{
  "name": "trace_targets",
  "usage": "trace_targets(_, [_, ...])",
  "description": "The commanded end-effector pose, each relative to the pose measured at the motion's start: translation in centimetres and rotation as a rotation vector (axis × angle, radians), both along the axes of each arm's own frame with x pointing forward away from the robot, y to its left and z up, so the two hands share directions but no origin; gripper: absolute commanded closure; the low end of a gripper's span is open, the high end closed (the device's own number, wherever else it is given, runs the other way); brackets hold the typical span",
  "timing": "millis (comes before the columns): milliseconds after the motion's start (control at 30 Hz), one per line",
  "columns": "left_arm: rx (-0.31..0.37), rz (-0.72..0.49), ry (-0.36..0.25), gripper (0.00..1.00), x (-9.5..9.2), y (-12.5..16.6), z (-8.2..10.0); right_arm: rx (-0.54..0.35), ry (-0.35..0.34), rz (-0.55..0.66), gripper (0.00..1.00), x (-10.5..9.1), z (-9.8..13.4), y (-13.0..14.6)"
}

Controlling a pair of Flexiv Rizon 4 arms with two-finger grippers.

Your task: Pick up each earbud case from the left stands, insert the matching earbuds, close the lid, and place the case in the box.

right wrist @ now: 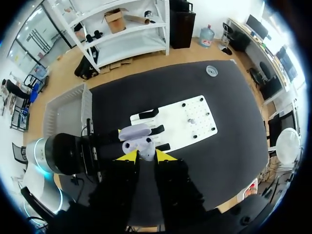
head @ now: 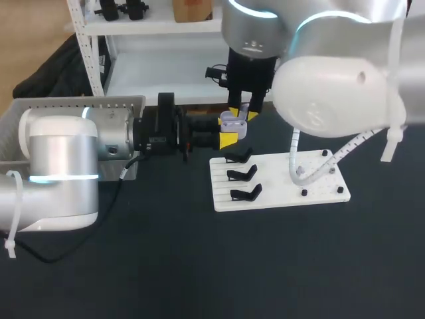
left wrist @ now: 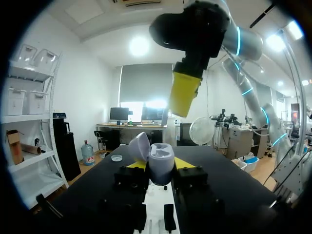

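A lavender earbud case (head: pixel 232 123) with its lid open is held off the table, and my left gripper (head: pixel 228 131), reaching in level from the left, is shut on it. In the left wrist view the case (left wrist: pixel 161 163) sits between the yellow tips, lid (left wrist: pixel 138 146) tipped back. My right gripper (head: pixel 243 113) hangs straight down over the open case (right wrist: pixel 138 145), shut on a small pale earbud (right wrist: pixel 145 155) held just above the case. One of its yellow fingers (left wrist: pixel 184 93) shows above the case in the left wrist view.
A white board (head: pixel 319 183) lies under the grippers, with three bare black stands (head: pixel 240 174) on its left part and small pegs on its right. The pale box (head: pixel 80 104) stands at the table's far left. A small round disc (right wrist: pixel 211 70) lies near a far corner.
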State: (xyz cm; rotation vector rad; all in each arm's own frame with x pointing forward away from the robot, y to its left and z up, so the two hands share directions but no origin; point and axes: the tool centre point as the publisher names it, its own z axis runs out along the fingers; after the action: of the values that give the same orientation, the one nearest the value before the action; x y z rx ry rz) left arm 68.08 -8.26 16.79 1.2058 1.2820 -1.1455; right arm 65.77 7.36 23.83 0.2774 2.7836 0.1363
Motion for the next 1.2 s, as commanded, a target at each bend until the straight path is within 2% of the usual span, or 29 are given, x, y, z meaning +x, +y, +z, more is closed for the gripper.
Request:
trace_targets(33, [-0.002,0.001,-0.001,1.0,0.0,0.0,0.0,-0.015,0.01,0.023,1.0,-0.2,0.6,0.6])
trace_targets(200, [-0.002,0.001,-0.001,1.0,0.0,0.0,0.0,-0.035,0.017,0.079,1.0,-1.0,0.5,1.4])
trace_targets(400, [-0.002,0.001,-0.001,1.0,0.0,0.0,0.0,-0.08,0.023,0.125,1.0,-0.9,0.1,1.7])
trace_targets(700, [-0.002,0.001,-0.001,1.0,0.0,0.0,0.0,-0.103,0.044,0.099,1.0,-0.9,-0.6,0.5])
trace_targets(1200, [-0.002,0.001,-0.001,1.0,0.0,0.0,0.0,-0.116,0.07,0.111,1.0,-0.2,-1.7,0.5])
